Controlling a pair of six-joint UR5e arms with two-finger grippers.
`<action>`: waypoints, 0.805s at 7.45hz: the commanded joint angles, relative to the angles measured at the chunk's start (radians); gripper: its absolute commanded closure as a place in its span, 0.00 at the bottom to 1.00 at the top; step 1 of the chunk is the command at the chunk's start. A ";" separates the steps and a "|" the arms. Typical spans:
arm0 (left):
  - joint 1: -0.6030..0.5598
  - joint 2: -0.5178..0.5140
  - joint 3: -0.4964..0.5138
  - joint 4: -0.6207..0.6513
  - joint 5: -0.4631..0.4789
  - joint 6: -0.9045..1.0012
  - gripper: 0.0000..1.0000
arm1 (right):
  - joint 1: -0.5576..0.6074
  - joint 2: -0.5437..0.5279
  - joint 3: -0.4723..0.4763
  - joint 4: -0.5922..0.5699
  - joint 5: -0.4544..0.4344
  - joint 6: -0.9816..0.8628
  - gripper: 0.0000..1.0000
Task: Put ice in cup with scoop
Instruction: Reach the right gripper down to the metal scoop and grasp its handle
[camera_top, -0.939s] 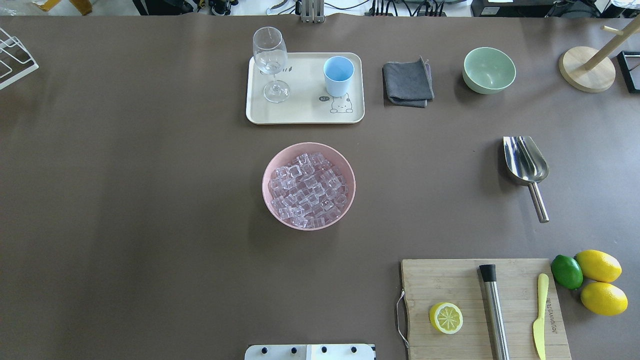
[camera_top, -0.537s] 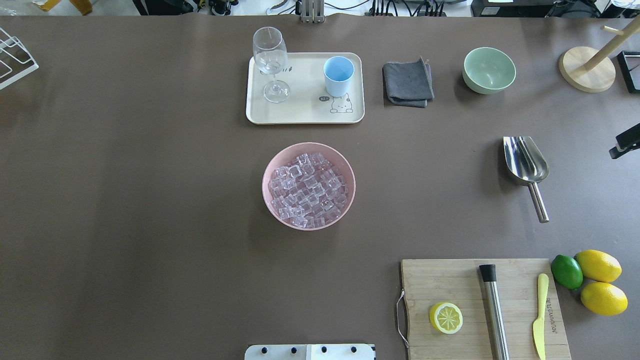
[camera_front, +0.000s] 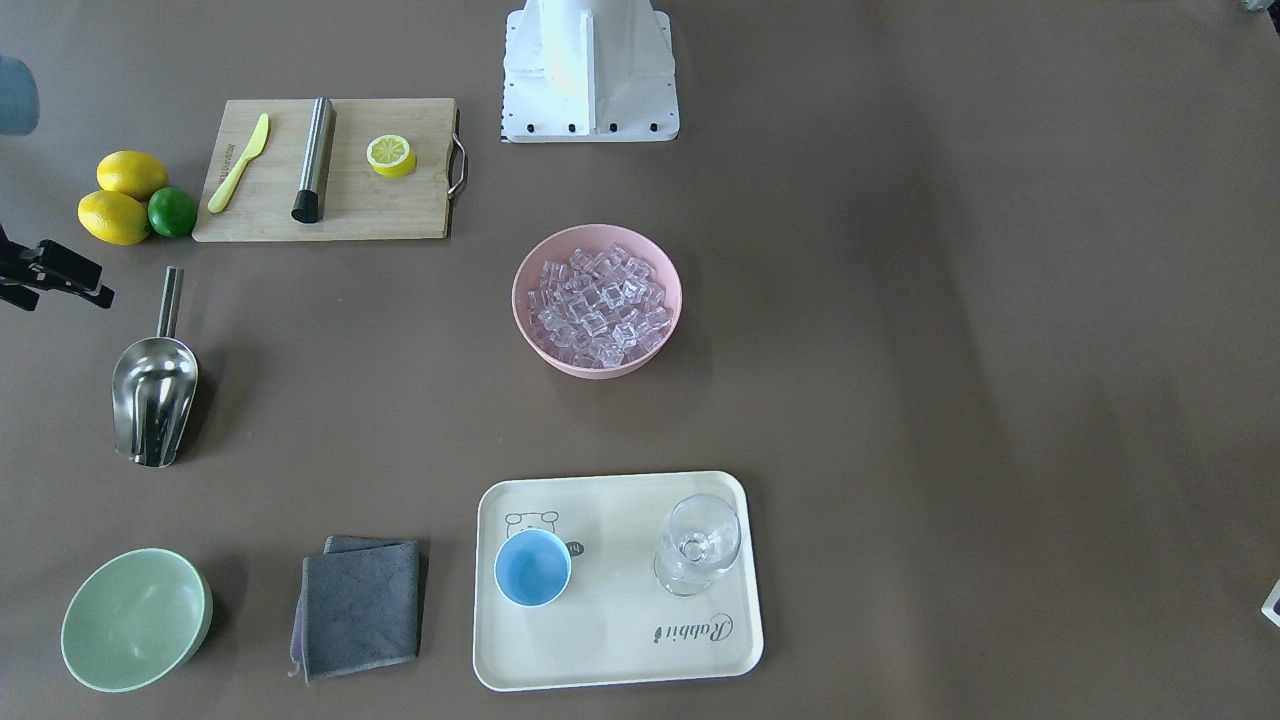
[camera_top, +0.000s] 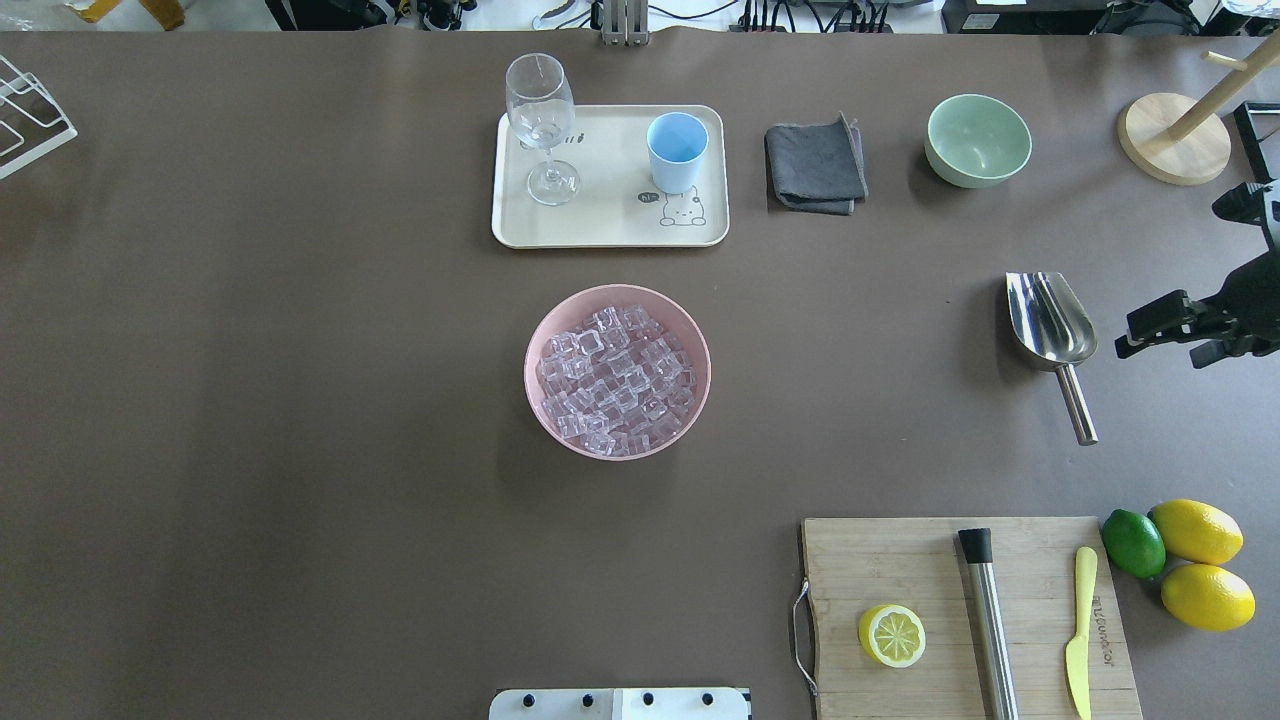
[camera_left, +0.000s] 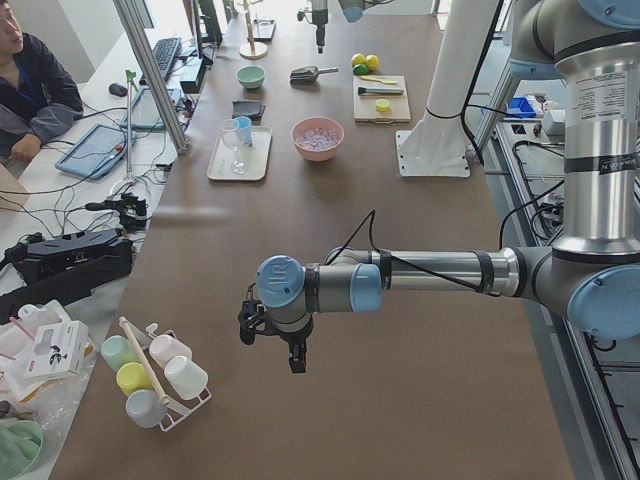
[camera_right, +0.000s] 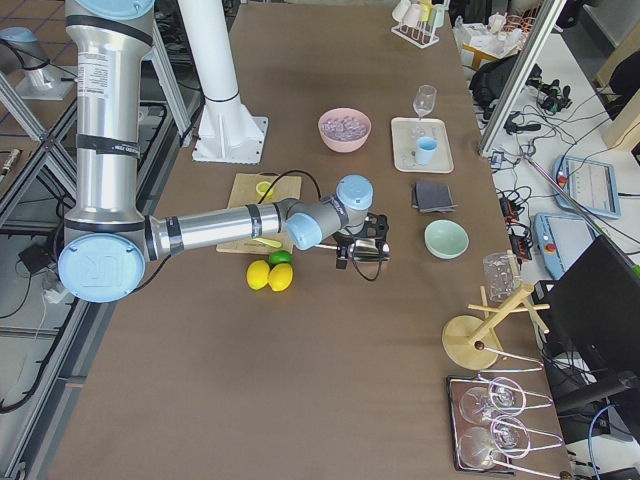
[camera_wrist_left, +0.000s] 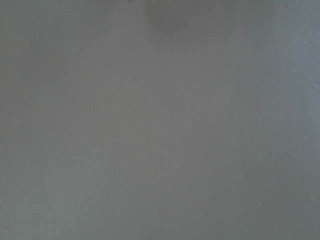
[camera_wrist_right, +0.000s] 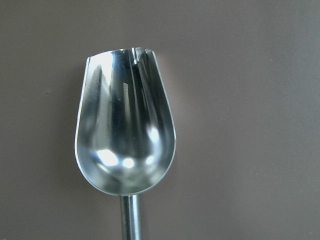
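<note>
Right hand hanging by the scoop on the right of the surface.

I see my right hand (camera_top: 1158, 356) hovering just right of the one scoop (camera_top: 1050, 320), its fingers apparently spread and touching nothing. Its wrist view looks straight down into the trough. The scoop lies flat on the surface (camera_top: 300, 400), handle toward the near side. One blue cup (camera_top: 677, 150) stands on the one tray (camera_top: 610, 228) at far centre, beside one stemmed glass (camera_top: 541, 120). The ice (camera_top: 615, 380), too many cubes to count, fills one pink bowl (camera_top: 533, 372) in the middle. My left hand (camera_left: 272, 350) hangs far left; I cannot tell whether it is spread.
</note>
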 joint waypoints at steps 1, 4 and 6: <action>-0.003 -0.001 0.002 -0.005 0.008 0.009 0.01 | -0.101 0.003 0.012 0.032 -0.032 0.102 0.00; -0.032 0.005 -0.018 0.000 0.000 0.101 0.01 | -0.185 0.003 -0.004 0.024 -0.094 0.102 0.01; -0.046 0.032 -0.007 -0.006 -0.008 0.135 0.01 | -0.216 0.008 -0.026 0.024 -0.111 0.102 0.01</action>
